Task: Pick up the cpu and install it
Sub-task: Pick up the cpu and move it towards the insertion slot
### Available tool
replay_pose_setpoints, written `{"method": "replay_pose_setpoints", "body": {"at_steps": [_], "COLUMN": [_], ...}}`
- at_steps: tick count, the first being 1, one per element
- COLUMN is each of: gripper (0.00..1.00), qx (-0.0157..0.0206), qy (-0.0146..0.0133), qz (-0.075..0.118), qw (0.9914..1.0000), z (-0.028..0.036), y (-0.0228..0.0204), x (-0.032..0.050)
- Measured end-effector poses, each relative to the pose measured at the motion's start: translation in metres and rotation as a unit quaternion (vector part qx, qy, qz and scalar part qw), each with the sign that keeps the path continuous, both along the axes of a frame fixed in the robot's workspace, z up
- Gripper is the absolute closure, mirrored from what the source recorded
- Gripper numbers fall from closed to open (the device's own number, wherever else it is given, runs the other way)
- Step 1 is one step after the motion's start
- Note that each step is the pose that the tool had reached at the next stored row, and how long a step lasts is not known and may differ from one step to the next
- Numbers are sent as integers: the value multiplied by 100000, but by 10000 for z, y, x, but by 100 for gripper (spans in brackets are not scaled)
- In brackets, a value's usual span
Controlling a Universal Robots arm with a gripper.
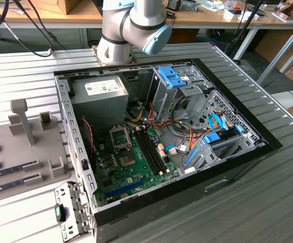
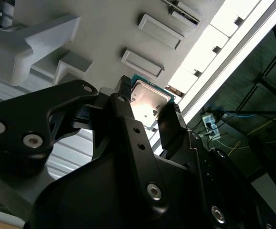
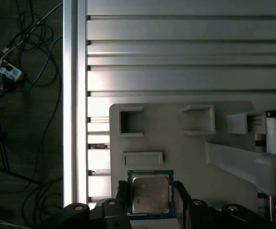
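The gripper (image 3: 151, 192) is pinching the cpu (image 3: 150, 194): in both wrist views its two black fingers (image 3: 122, 196) press in on opposite edges of the small square chip. The silver top faces the cameras, framed by its thin green rim. Holding it by the edges likely keeps the fingers off the metal top and off the underside, and keeps the chip flat and square.

The cpu hangs over the grey parts tray (image 3: 176, 143), near the tray's outer edge. It is already clear of the tray, not resting on it. The tray has shallow pockets and raised blocks, probably so that each part waits in a known place.

In the exterior view the tray (image 1: 30, 152) lies on the ribbed metal counter (image 1: 25, 76), at nine o'clock from the open computer case (image 1: 268, 139). The arm (image 1: 131, 25) rises at twelve o'clock of the case. The case lies on its side with the cover off, so the green board (image 1: 131, 172) faces up and can be reached from above.

On the board, the socket (image 1: 120, 135) sits at six o'clock of the power supply (image 1: 98, 96), with the memory slots (image 1: 149, 147) at three o'clock of it. The socket looks bare, so the cpu is well apart from where it belongs and the installing is not yet done.
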State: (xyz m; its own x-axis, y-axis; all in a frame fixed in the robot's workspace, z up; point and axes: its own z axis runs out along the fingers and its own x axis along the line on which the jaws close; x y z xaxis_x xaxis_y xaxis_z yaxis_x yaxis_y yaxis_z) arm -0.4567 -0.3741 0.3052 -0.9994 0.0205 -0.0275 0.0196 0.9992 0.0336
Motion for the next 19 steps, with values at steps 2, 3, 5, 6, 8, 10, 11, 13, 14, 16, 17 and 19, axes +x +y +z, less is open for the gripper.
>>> {"method": "replay_pose_setpoints", "body": {"at_steps": [2,3,5,6,8,10,11,13,14,16,17,19], "gripper": [53,53,53,53,53,53,53,53,53,53,53,53], "qx": [5,12,22,27,32,34,37,42,45,41,44,44], "qy": [7,2,-2,-2,0,-2,0,-2,-4,3,5,1], "qz": [2,1,1,0,1,1,1,2,1,1,1,1], "qw": [100000,100000,100000,100000,100000,100000,100000,100000,100000,100000,100000,100000], "z": [13,20,30,36,52,65,69,77,81,95,102,115], "y": [0,0,0,0,0,0,0,0,0,0,0,0], "x": [0,0,0,0,0,0,0,0,0,0,0,0]}}
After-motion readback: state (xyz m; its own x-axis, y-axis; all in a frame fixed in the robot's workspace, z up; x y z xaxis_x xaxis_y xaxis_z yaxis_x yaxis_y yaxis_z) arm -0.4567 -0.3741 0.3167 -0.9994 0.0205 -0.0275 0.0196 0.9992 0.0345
